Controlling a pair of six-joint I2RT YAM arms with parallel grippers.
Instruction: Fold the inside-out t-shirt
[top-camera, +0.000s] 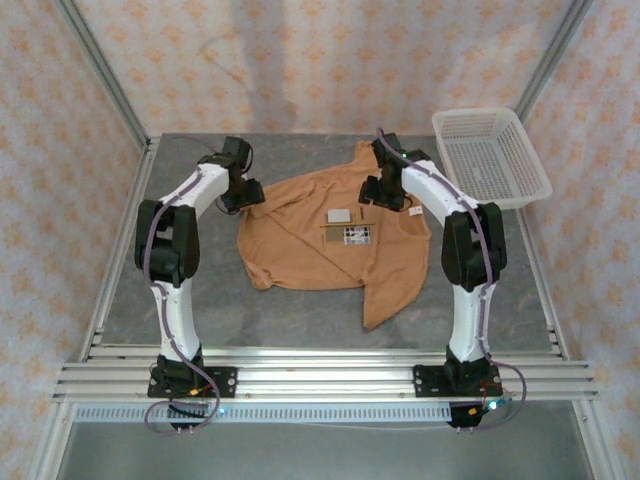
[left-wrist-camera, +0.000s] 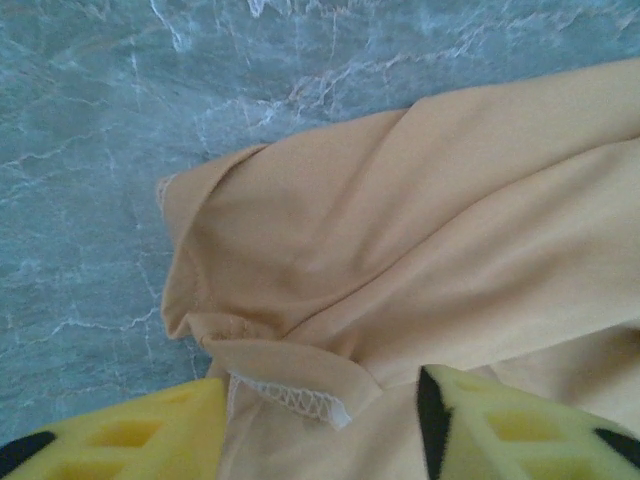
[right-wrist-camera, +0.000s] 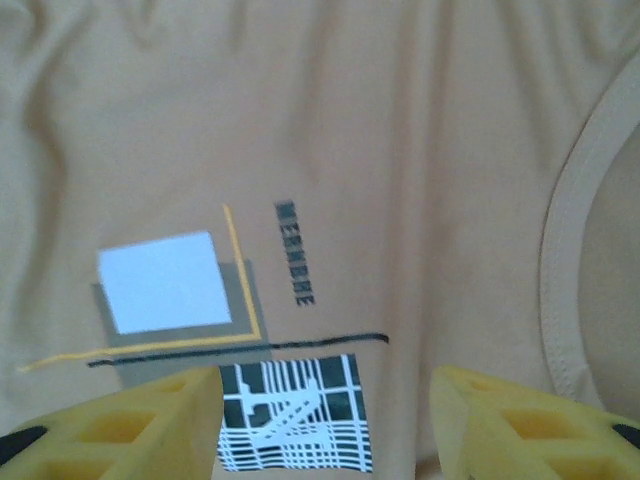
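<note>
From my console, the caramel t-shirt (top-camera: 310, 250) lies spread and rumpled on the grey marble table (top-camera: 200, 300), around its centre and a little toward 12 o'clock. One loose part of it trails off toward 5 o'clock. A white basket (top-camera: 478, 112) sits apart from it at the 2 o'clock corner.

The left claw (top-camera: 240, 195) is at the shirt's 10 o'clock edge. On its wrist camera I see the yellow fingers (left-wrist-camera: 140, 440) standing apart over a turned-over flap of fabric. A hem with white stitching (left-wrist-camera: 300, 400) lies in the gap between them, and I cannot tell whether either finger touches the cloth. Bare marble fills the 9 to 12 o'clock side of that view.

The right claw (top-camera: 385, 190) is over the shirt's 1 o'clock part, and its jaws are parted too, holding nothing that I can see. Below it I see a pale square (right-wrist-camera: 165, 282) at 8 o'clock, and a black-and-white grid patch (right-wrist-camera: 295, 415) sits right between the fingers at 6 o'clock. A curved collar seam (right-wrist-camera: 560, 260) runs down the 3 o'clock side.
</note>
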